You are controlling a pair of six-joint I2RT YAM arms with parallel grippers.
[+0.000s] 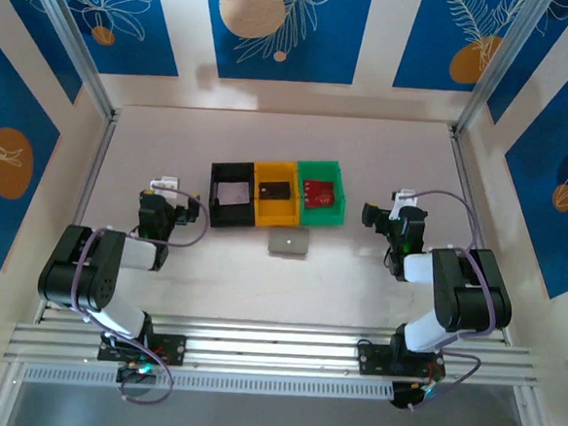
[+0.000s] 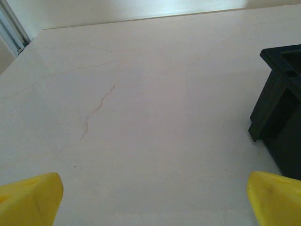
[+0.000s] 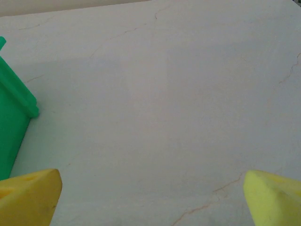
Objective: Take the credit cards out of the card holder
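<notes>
The card holder (image 1: pixel 289 241), a small flat grey wallet, lies folded shut on the table just in front of the yellow bin (image 1: pixel 277 193). My left gripper (image 1: pixel 165 185) hovers left of the black bin (image 1: pixel 232 193), well away from the holder. Its yellow fingertips (image 2: pixel 30 197) stand wide apart over bare table, so the left gripper (image 2: pixel 153 202) is open and empty. My right gripper (image 1: pixel 402 200) sits right of the green bin (image 1: pixel 322 191). In its wrist view the right gripper (image 3: pixel 153 200) is open too, nothing between its fingertips (image 3: pixel 275 197).
Three bins stand in a row behind the holder, each with a card lying inside: pale in the black, dark in the yellow, red in the green. The black bin's corner (image 2: pixel 280 103) is close on my left gripper's right; the green bin's edge (image 3: pixel 11 127) is on my right gripper's left.
</notes>
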